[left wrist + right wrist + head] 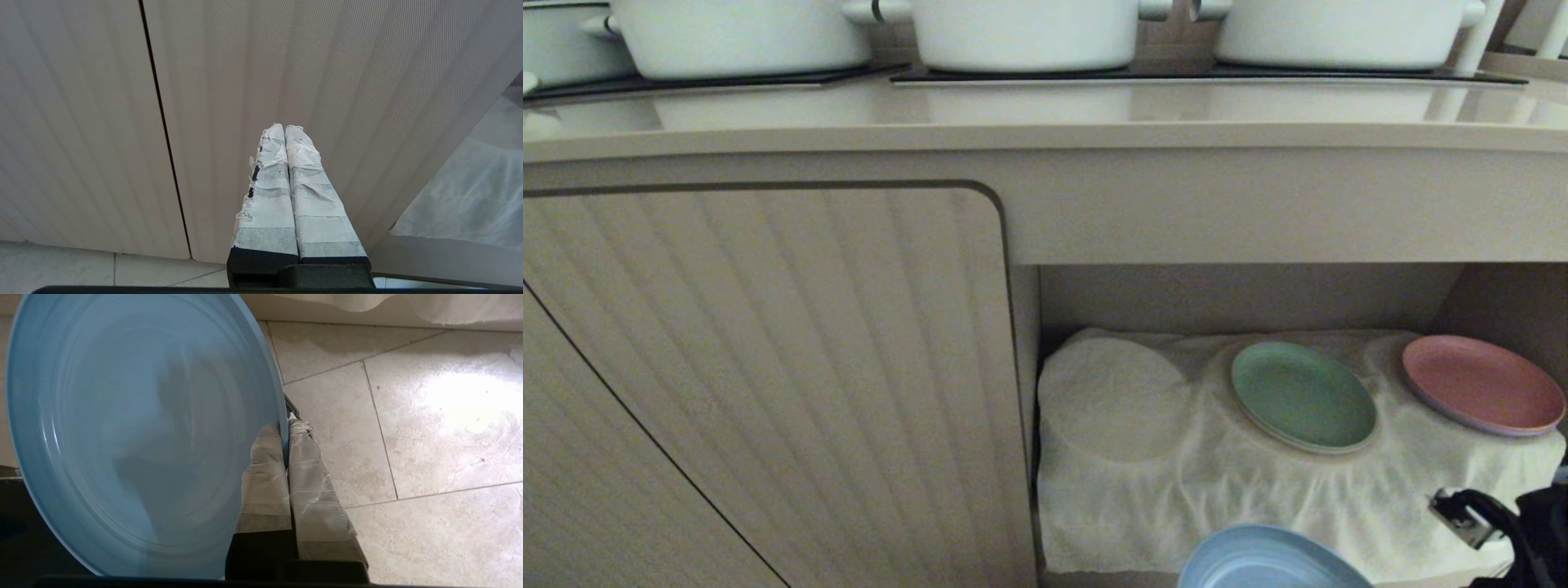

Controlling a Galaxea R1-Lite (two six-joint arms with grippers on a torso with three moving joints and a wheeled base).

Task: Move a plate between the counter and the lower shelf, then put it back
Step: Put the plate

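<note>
The right gripper (286,428) has its two tape-wrapped fingers (265,473) pinched together on the rim of the light-blue plate (135,428), at the plate's three o'clock edge. The plate hangs clear of the pale tiled floor (429,416), which spreads from the gripper's one to five o'clock. A strip of white cloth (408,304) shows at one o'clock.

White pots (1025,33) above; green plate (1303,396), pink plate (1482,384) below.
</note>
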